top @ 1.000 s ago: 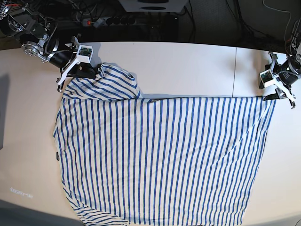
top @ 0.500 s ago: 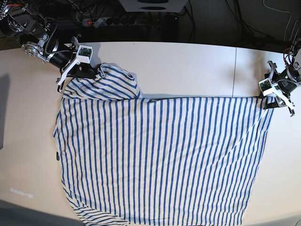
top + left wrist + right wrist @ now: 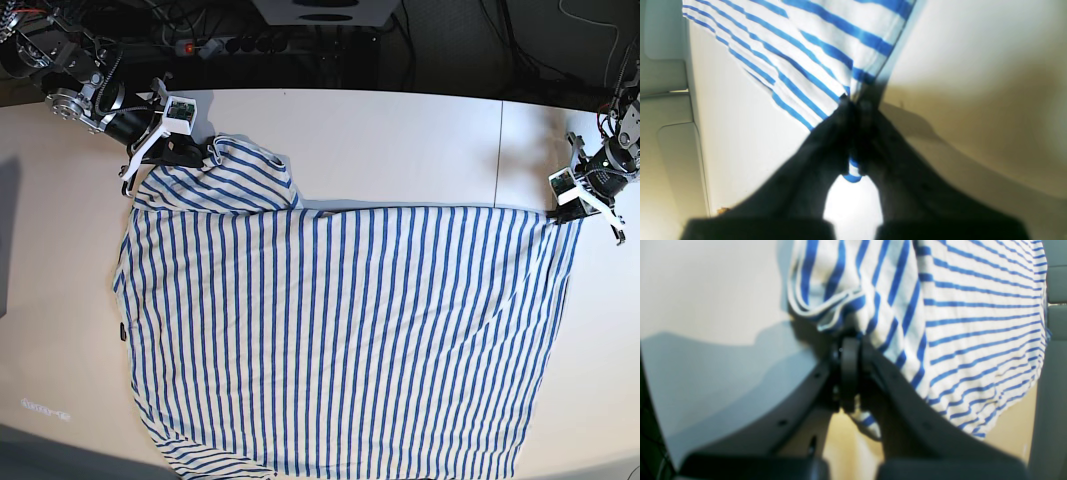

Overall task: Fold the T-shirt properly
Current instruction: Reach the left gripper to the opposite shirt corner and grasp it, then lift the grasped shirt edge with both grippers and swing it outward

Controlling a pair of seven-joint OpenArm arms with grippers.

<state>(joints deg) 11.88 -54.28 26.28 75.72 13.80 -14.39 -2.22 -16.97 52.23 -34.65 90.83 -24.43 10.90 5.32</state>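
Striped shirt (image 3: pixel 340 330) could slip from the left gripper (image 3: pixel 565 203), its jaws pinching mere edge; the right gripper (image 3: pixel 190 155) clamps a fold.

In the left wrist view, the left gripper (image 3: pixel 853 110) is blurred, and its dark fingertips hide the pinched cloth beneath them. The T-shirt (image 3: pixel 340 330) runs out of that view at twelve o'clock. In the right wrist view, the right gripper (image 3: pixel 850 346) is blurred too, covering the fabric it grips at the centre; the folds just above seem to overlap, though the blur makes their layering hard to tell. In the base view, the shirt's lowest part is cut off at six o'clock, and the left arm (image 3: pixel 610 150) at three o'clock.
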